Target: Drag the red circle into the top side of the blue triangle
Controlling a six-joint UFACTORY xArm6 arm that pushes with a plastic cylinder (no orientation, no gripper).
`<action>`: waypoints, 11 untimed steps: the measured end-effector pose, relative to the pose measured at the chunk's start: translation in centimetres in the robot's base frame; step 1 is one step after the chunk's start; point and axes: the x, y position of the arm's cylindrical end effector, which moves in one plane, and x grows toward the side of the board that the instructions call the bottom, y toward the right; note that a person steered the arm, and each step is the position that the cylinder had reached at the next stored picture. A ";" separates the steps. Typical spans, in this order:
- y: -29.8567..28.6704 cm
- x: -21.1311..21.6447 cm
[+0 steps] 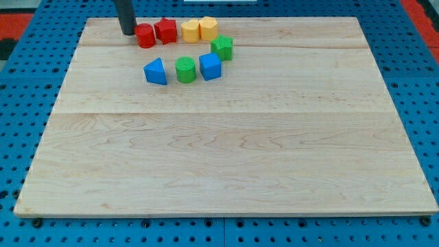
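The rod runs off the view's top; my tip (127, 32) sits just left of the red circle (145, 36), seemingly touching. This short round block lies near the desk (219, 158) top edge, above the blue triangle (156, 72). No gripper shows.

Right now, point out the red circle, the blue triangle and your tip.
red circle (145, 36), camera view, its top face.
blue triangle (156, 71), camera view, its top face.
my tip (127, 32), camera view, rod's very end, at the circle's left.
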 end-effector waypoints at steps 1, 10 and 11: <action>-0.1 -2.8; -2.9 5.6; -1.4 6.3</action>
